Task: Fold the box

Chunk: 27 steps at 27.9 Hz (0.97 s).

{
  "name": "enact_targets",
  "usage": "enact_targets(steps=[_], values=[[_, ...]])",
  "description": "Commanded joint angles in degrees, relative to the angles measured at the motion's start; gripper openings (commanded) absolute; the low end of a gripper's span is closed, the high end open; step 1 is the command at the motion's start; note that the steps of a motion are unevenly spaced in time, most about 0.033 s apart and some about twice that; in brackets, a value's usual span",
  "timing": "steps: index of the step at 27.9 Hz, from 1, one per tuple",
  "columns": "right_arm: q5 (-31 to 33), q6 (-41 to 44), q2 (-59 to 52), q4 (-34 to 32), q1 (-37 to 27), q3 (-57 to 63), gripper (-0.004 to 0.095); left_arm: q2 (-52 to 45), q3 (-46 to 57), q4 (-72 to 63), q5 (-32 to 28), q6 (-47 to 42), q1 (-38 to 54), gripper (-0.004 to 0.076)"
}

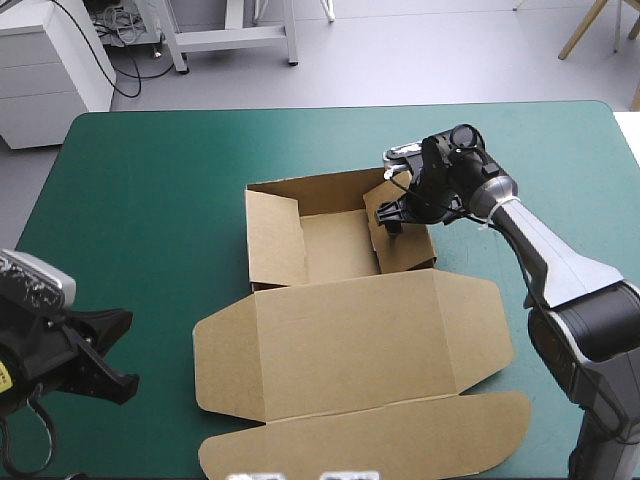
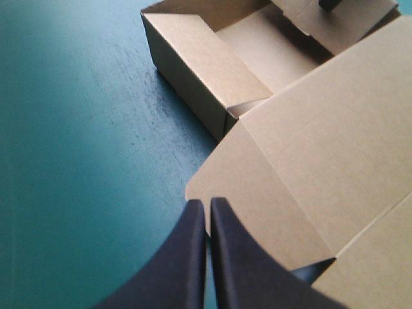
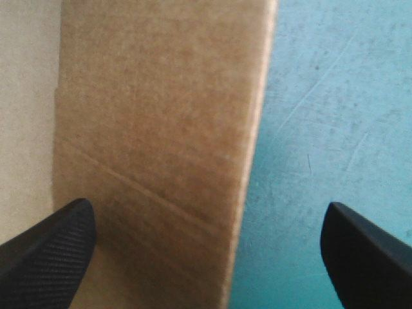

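We see the box (image 1: 345, 340) running from tray at frame centre down to flat lid (lower edge). Only wrist views show right gripper (image 3: 207, 205) fingers released astride a wall, left gripper (image 2: 207, 203) fingers clenched.

Fingers (image 2: 187, 257): black, pressed side by side with only a thin slit between them, tips meeting in one pointed arch.
Box (image 2: 322, 148): brown; its flat lid panel spreads ahead of the fingers and off to one side, with a rounded flap corner just ahead of the tips.
Tray (image 2: 187, 96): farther ahead, walls raised, top open, inner floor showing.
Counter (image 2: 77, 141): teal-green, beside the fingers on the side away from the lid.
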Motion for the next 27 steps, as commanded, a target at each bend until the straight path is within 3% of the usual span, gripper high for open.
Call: enact_targets(steps=[1,7,10,12,16,23,27], values=[[-1.6,-1.6,-1.6,1.3,-0.4,-1.4,0.0874,-3.1,2.9,-1.7,-1.4,0.0,-0.4,0.0001],[-1.3,-2.2,-0.4,1.9,-0.4,-1.4,0.0849,-7.4,8.3,-2.3,-2.5,0.1,-0.4,0.0],[-0.2,-2.2,-0.4,1.9,-0.4,-1.4,0.0718,-7.6,9.0,-2.3,-2.5,0.1,-0.4,0.0],[0.7,-2.2,-0.4,1.9,-0.4,-1.4,0.0515,-7.6,9.1,-2.3,-2.7,0.1,-0.4,0.0],[1.2,-2.2,-0.4,1.9,-0.4,-1.4,-0.002,-7.6,9.1,-2.3,-2.7,0.1,-0.4,0.0],[2.5,-2.5,-0.7,2.0,-1.2,-4.2,-0.0019,-7.6,9.1,-2.2,-2.5,0.0,-0.4,0.0],[2.5,-4.2,-2.2,1.7,-5.8,-9.4,-0.0019,-7.6,9.1,-2.2,-1.8,0.0,-0.4,0.0]])
